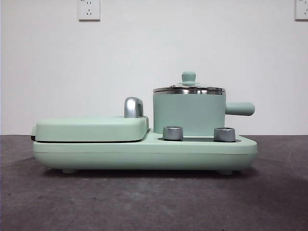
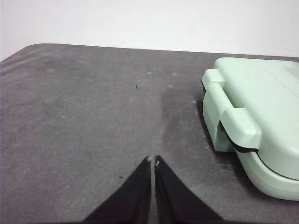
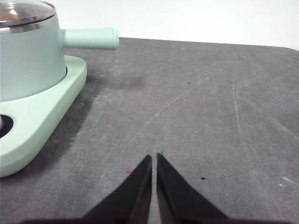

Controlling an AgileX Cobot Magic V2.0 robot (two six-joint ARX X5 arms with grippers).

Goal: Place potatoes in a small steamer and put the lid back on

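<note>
The small steamer (image 1: 188,113), a mint-green pot with a steel rim and a stubby side handle, stands on the right end of the appliance base (image 1: 144,154). The lid (image 1: 188,87) with its green knob sits on the pot. The pot also shows in the right wrist view (image 3: 28,60) with the lid (image 3: 21,14) on it. No potato shows in any view. My left gripper (image 2: 153,161) is shut and empty over bare table beside the griddle end. My right gripper (image 3: 154,157) is shut and empty over bare table beside the pot's handle (image 3: 91,38).
A flat mint-green griddle cover (image 1: 91,128) with a chrome handle (image 1: 133,107) lies on the base's left half and shows in the left wrist view (image 2: 257,116). Two steel knobs (image 1: 173,133) face front. The dark grey table (image 1: 144,202) runs to a white wall.
</note>
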